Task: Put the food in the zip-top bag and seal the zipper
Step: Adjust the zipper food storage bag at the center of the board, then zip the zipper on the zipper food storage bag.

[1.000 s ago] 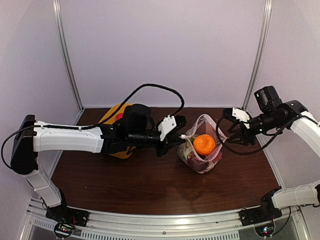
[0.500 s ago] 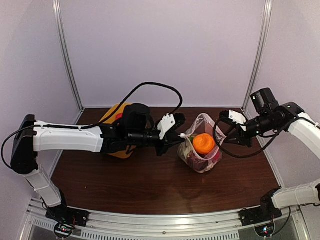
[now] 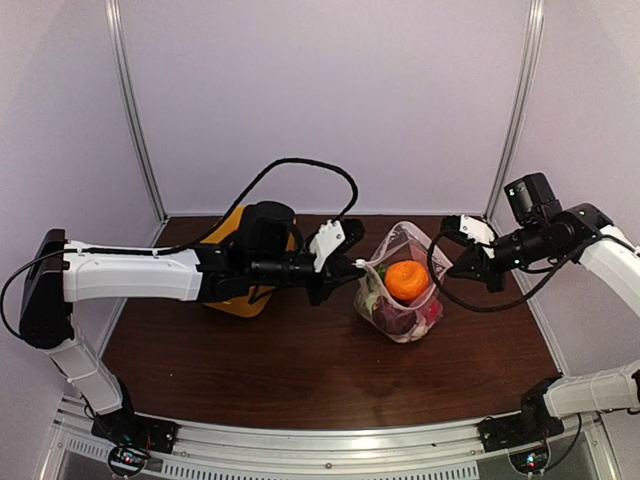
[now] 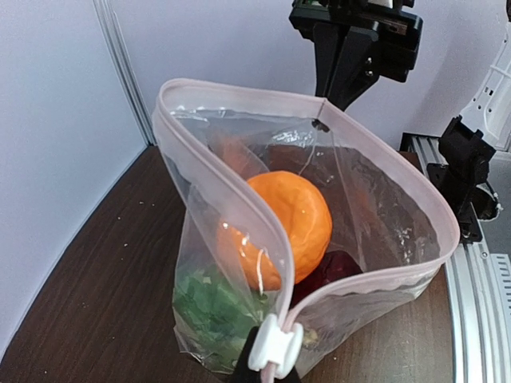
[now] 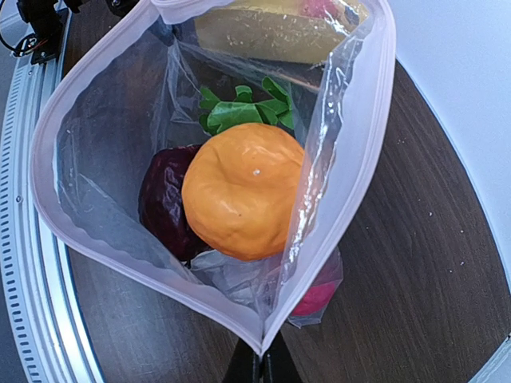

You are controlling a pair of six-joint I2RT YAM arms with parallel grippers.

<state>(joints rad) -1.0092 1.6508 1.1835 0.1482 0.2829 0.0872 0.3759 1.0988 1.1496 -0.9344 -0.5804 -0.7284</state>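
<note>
The zip-top bag (image 3: 398, 300) stands on the table between my two grippers, with its mouth wide open. It holds the food: an orange fruit (image 3: 406, 280), a dark purple piece (image 5: 164, 199), green leaves (image 4: 211, 311) and a pink piece (image 5: 315, 299). My left gripper (image 3: 357, 268) is shut on the near end of the zipper (image 4: 239, 207), at its white slider (image 4: 275, 345). My right gripper (image 3: 455, 264) is shut on the bag's opposite corner (image 5: 263, 339). The bag (image 4: 383, 215) and orange fruit (image 4: 287, 223) fill the left wrist view. The orange fruit (image 5: 243, 191) is in the middle of the right wrist view.
The yellow tub (image 3: 232, 262) lies at the back left, mostly hidden behind my left arm. It shows through the bag in the right wrist view (image 5: 271, 24). Metal rails run along the table's front edge (image 3: 330, 440).
My left gripper has drawn back a little to the left and my right gripper has shifted slightly. The bag now stands taller between them with its mouth held wider.
</note>
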